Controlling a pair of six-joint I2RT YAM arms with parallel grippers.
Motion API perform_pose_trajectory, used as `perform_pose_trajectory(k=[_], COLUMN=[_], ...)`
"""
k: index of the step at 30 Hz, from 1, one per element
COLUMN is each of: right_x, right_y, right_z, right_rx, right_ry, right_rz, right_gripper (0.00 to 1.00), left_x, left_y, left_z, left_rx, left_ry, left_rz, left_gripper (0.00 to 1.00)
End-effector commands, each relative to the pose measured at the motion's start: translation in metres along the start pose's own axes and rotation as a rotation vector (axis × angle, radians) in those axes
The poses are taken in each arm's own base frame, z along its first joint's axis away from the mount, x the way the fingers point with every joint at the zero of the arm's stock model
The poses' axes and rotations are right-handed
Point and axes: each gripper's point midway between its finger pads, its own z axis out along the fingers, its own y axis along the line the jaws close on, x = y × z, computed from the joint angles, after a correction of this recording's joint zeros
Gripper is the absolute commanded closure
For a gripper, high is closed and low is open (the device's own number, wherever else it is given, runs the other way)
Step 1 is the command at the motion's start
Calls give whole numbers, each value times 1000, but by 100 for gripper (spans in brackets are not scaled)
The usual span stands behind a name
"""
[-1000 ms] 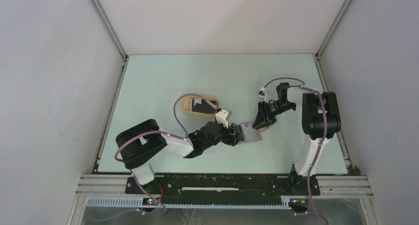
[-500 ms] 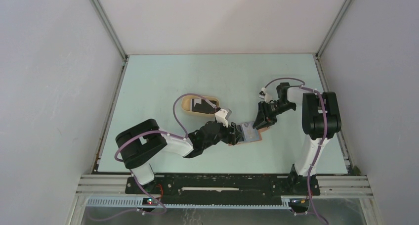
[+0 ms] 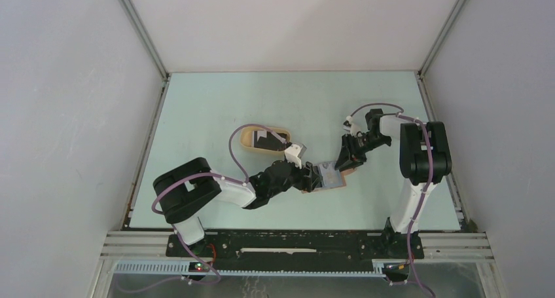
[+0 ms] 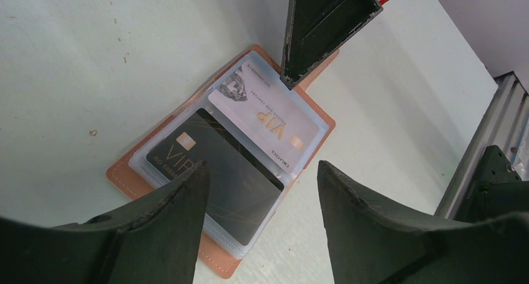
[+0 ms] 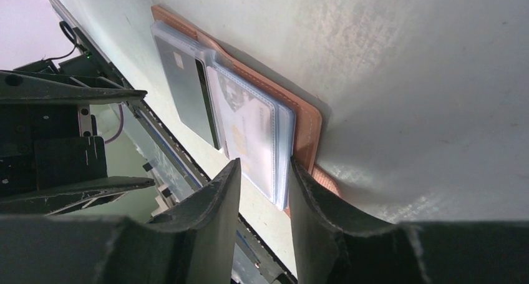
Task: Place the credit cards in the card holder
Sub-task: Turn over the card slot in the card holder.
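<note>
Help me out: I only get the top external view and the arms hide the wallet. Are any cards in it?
Observer: Yes. The left wrist view shows a black card lying in one half of the open card holder. I cannot tell whether it is fully tucked in.
Operator: Only that one?
Observer: No, a whitish card sits under the clear sleeve of the other half.
Operator: Is the right arm holding the wallet?
Observer: The right gripper has its jaws astride the holder's edge beside the whitish card. I cannot tell whether they pinch it.
</note>
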Motion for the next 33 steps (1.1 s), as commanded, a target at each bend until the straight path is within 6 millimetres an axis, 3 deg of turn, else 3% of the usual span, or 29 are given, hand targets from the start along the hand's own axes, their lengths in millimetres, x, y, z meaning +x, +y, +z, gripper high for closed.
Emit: perform_pose_trajectory(k=[1, 17, 24, 33], right_x=[-9, -6, -5, -4], right_y=[16, 44, 50, 59], right_z=[-4, -9, -7, -5], right_rx=[-51, -214, -263, -330], right_ry=[-16, 0, 11, 19], right_rz=[-27, -27, -12, 9], right_gripper=[60, 67, 70, 72], left_x=[-7, -9, -2, 2], left_y=[-1, -3, -6, -9], left_z=[-2, -7, -7, -3], left_rx=[12, 67, 84, 27], left_ry=[-33, -59, -46, -14], left_rz=[-18, -118, -225, -286], left_gripper=[31, 30, 15, 13])
